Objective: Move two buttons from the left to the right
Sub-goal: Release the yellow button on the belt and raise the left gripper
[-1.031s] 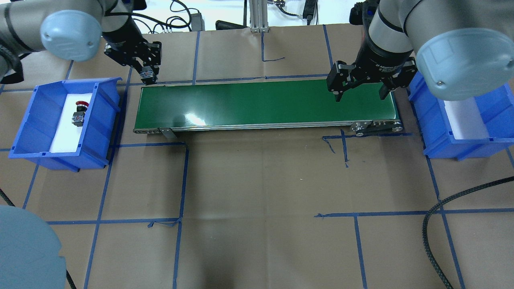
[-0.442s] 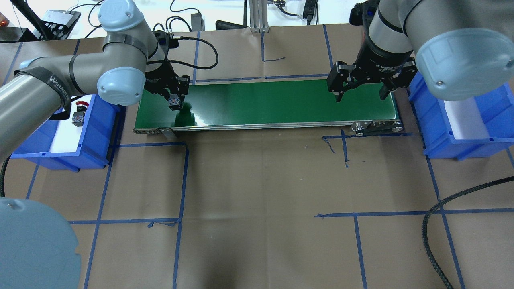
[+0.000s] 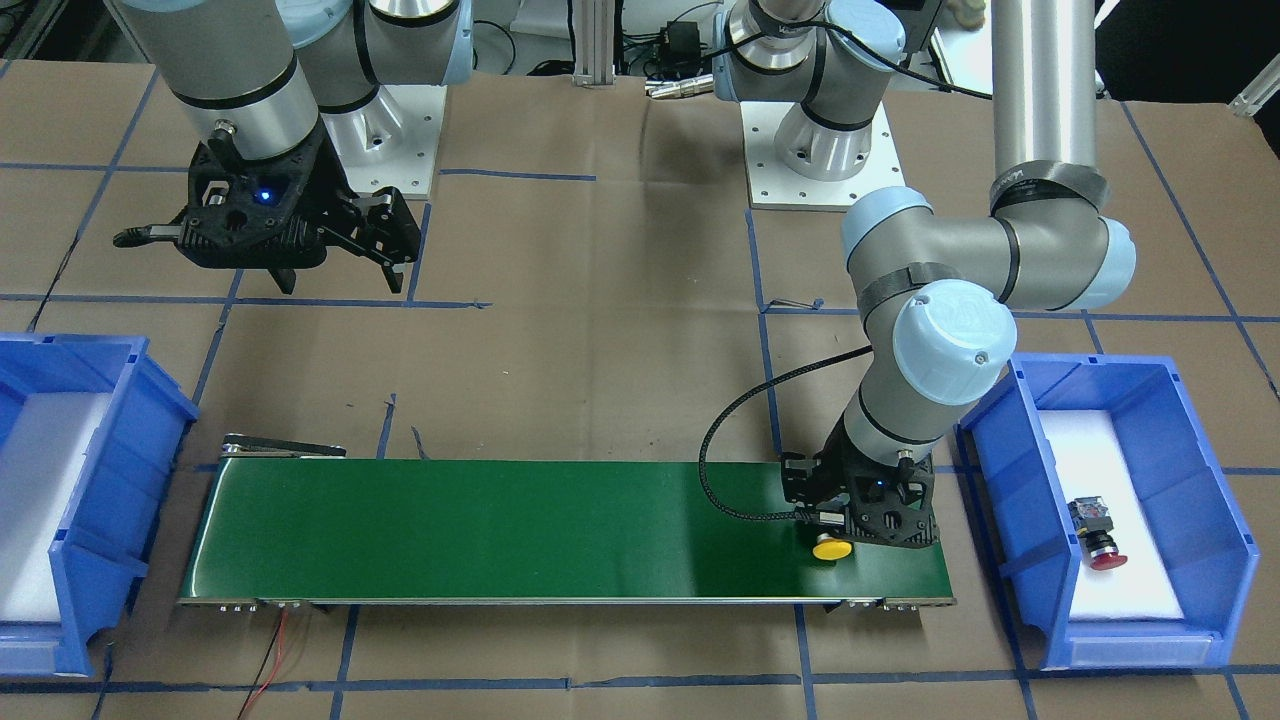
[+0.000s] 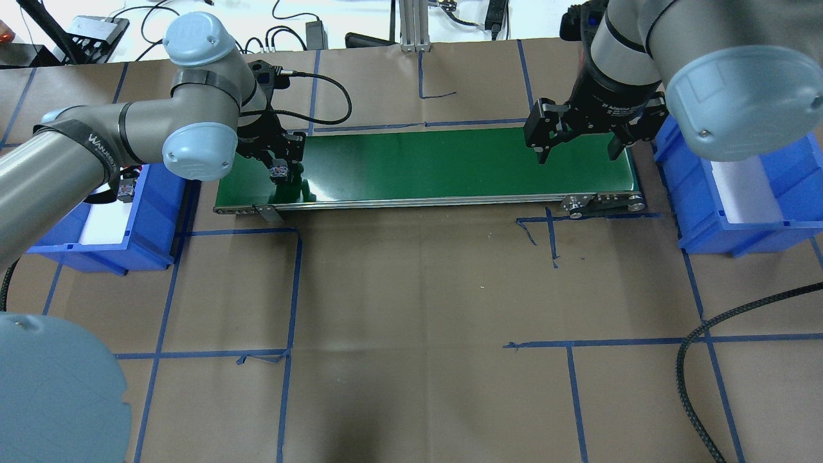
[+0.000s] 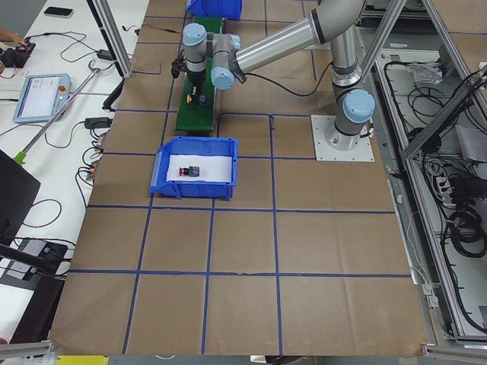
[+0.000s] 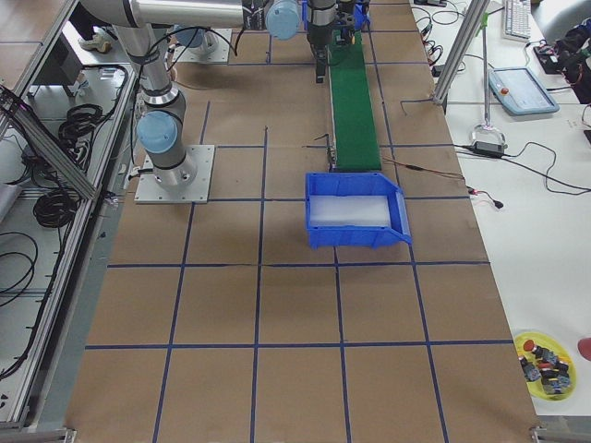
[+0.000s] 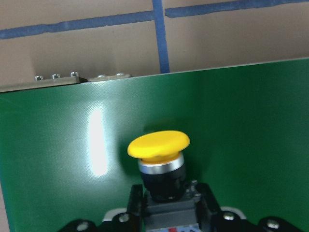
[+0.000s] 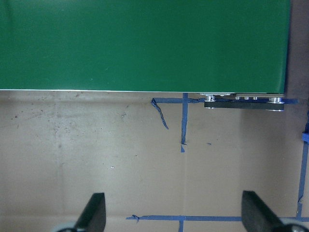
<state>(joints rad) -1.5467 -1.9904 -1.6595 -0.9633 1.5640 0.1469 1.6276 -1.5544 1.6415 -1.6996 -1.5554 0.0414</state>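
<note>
Overhead view, 12 o'clock = away from robot. Left gripper (image 4: pixel 280 168) is low over the 9 o'clock end of the green conveyor belt (image 4: pixel 418 164), jaws clamped on the grey-black rear block of the yellow button (image 4: pixel 279 171). In the left wrist view the fingers (image 7: pixel 135 203) pinch the block on both sides, and the yellow mushroom cap sticks out past the fingertips over the belt. In the front-facing view the cap (image 3: pixel 832 548) shows just under the gripper body, facing the operators' side, near the belt's front edge. Can't tell if the button touches the belt or hangs just above it. The red button (image 3: pixel 1098 535) lies on its side on the white liner of the left blue bin (image 3: pixel 1000 480), which sits at 9 o'clock just off the belt end. Its cap points to the operators' side, and overhead the left arm's elbow partly hides it. Right gripper (image 4: pixel 577 154) hovers on the robot's side of the 3 o'clock end of the belt with its jaws wide apart and nothing between them. The right wrist view shows both fingertips (image 8: pixel 94 210) spread over brown paper and blue tape, with the belt edge at 12 o'clock in that frame. The right blue bin (image 4: pixel 701 225), also white-lined, sits at 3 o'clock just beyond the belt end.
</note>
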